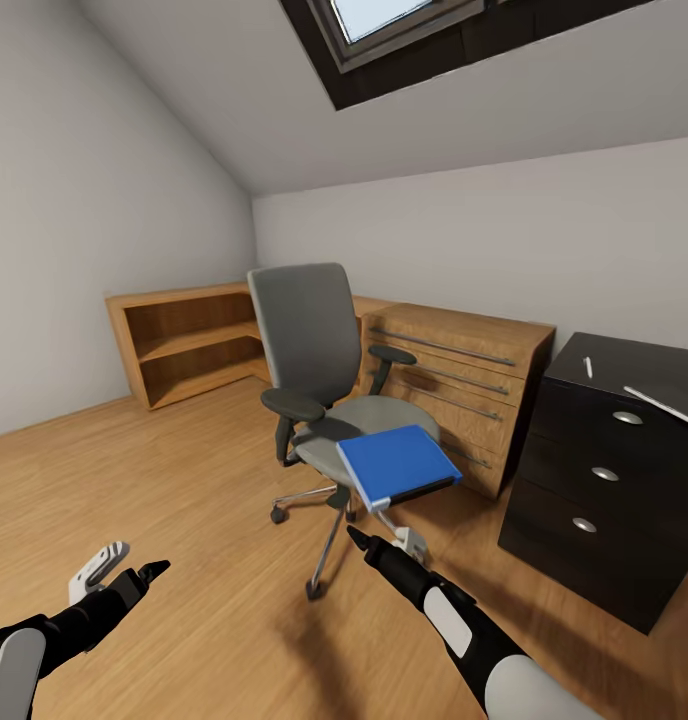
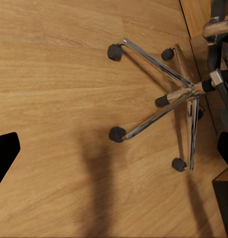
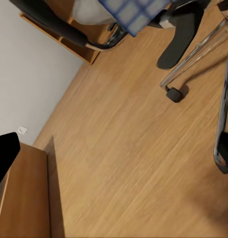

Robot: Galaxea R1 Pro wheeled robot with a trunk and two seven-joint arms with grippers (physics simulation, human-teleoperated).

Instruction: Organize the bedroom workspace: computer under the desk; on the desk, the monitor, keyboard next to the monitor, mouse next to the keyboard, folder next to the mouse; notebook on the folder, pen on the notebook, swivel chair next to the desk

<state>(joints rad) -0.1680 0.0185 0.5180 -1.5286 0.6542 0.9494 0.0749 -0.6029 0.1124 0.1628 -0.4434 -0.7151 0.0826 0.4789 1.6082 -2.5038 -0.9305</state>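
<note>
Fingers of the right gripper [image 1: 362,541] stood wide apart just below the front edge of the flat bright-blue folder [image 1: 398,464], holding nothing; those of the left gripper [image 1: 134,568] stood apart and empty, well off to the chair's left over the wood floor [image 1: 184,470]. The folder lay on the seat of the grey upholstered swivel chair [image 1: 314,350], its front edge jutting past the seat rim. From here, a push from the right arm could likely slide the overhanging folder off the seat, or roll the chair away on its chrome five-star base [image 2: 168,94] toward the light-wood drawer cabinet [image 1: 454,390] behind it. Both forearms reached forward and low, the right one angled up toward the seat. A short slim white pen [image 1: 588,367] lay on the glossy black drawer cabinet [image 1: 624,380], right of the chair.
</note>
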